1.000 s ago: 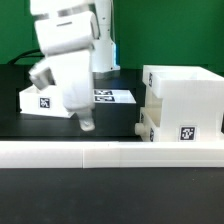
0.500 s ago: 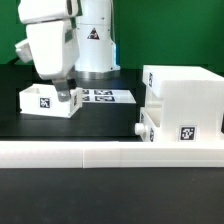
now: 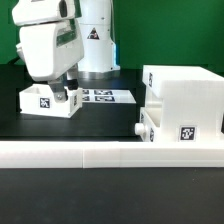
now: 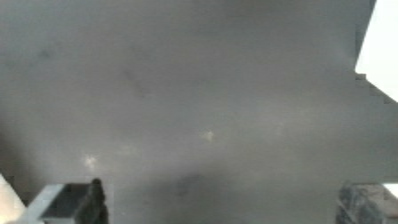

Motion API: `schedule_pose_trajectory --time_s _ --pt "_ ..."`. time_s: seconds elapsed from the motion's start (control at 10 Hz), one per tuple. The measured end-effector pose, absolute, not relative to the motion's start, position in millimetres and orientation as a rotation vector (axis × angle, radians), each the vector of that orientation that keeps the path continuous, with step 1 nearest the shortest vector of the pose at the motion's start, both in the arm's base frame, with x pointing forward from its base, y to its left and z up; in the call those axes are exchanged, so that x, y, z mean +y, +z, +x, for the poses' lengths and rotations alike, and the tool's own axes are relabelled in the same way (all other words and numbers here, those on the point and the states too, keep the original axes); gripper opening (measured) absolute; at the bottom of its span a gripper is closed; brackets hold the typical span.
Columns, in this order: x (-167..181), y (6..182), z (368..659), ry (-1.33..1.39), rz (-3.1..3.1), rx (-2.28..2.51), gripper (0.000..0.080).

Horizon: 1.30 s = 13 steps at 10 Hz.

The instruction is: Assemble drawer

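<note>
One knobbed tray [image 3: 172, 134] looks seated low in the casing [image 3: 185, 90] at three o'clock. The second tray [image 3: 45, 103] lies loose on the tabletop [image 3: 105, 122] at nine o'clock, with the gripper [image 3: 63, 95] spread over bare table beside it, holding nothing. Grasping and inserting it are left, I'd say.

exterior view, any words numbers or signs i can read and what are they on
No words or numbers are readable.
Triangular sign on the arm's base: too small to read.
Square black-and-white tags on the tray, casing and marker board: patterns only, no text.
</note>
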<state>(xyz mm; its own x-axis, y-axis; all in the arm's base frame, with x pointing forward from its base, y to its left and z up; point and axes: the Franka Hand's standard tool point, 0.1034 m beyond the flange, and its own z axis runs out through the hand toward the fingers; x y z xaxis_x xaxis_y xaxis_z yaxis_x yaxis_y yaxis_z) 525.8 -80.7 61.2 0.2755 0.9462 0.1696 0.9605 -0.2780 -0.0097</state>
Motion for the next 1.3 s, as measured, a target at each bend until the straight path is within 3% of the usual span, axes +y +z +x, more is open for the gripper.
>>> schedule_pose_trajectory --time_s 0.3,0.7,0.8,1.3 --pt "-84.1 58.5 523.7 -0.183 -2.568 -1.581 0.0649" --pt "-91.3 77.6 498.2 -0.280 -2.924 -1.020 0.0649" --pt "-88.9 76.5 487.0 -0.265 -2.975 -0.826 0.0649" --pt "-86.4 75.0 486.6 -0.249 -3.029 -0.394 0.0649"
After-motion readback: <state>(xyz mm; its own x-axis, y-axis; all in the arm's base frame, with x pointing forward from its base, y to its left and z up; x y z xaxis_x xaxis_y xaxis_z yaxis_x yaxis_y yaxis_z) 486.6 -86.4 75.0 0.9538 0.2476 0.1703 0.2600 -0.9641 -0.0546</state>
